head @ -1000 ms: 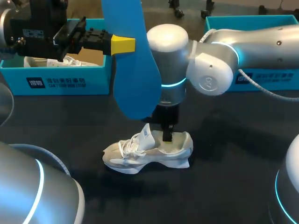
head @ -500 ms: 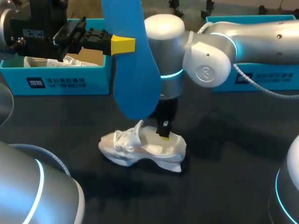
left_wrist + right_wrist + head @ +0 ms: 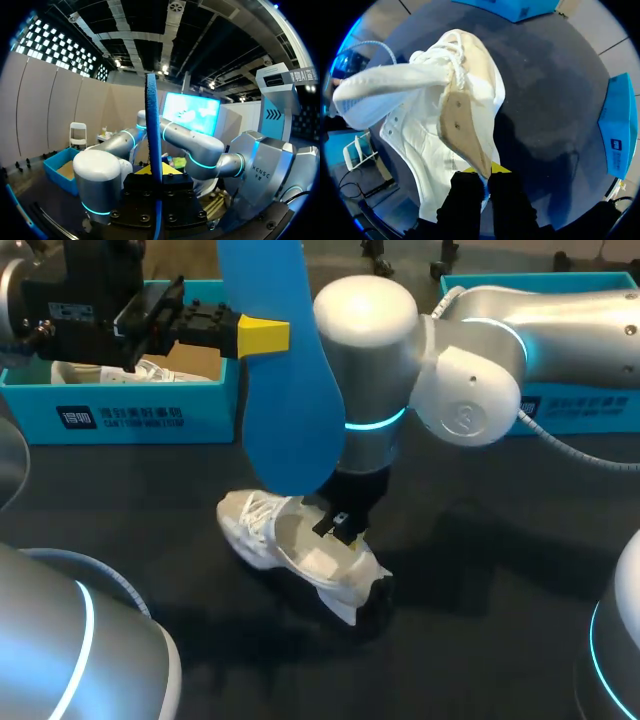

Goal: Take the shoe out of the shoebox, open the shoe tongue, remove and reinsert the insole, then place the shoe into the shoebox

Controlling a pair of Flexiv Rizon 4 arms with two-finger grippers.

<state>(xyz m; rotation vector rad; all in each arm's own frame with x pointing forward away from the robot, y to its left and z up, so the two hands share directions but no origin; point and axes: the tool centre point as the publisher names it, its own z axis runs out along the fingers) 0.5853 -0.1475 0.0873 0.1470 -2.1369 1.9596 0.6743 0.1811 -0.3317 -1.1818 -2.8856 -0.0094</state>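
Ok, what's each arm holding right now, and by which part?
The left jaws clamp the blue insole by one long edge, holding it upright. The right jaws clamp the white shoe by its collar rim near the heel.

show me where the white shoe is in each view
Head view: white shoe, tilted, mid-picture under the right claw.
Left wrist view: not seen; the blue insole in the left claw stands across the middle.
Right wrist view: just ahead of the claw, heel rim pinched in it.
Shared landmark: right arm, head and left wrist views.
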